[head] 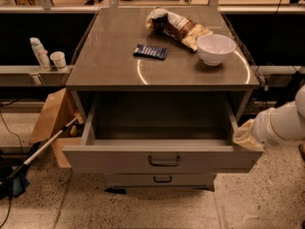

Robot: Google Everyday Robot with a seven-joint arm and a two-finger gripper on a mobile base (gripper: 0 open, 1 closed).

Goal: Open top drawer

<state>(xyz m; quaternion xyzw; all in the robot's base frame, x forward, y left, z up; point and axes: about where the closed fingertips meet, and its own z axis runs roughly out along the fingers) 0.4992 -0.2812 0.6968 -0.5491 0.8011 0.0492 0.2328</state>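
Note:
The top drawer of the grey cabinet stands pulled well out, and its deep grey box looks empty. Its small dark loop handle sits at the centre of the wide front panel. My gripper, at the end of the white arm coming in from the right, is at the drawer's right front corner, against its side wall. A shorter grey drawer front with a similar handle shows below, pushed in.
On the cabinet top lie a white bowl, a chip bag and a dark blue packet. A cardboard box and a long-handled tool stand at the left. A bottle and cup sit on a left ledge.

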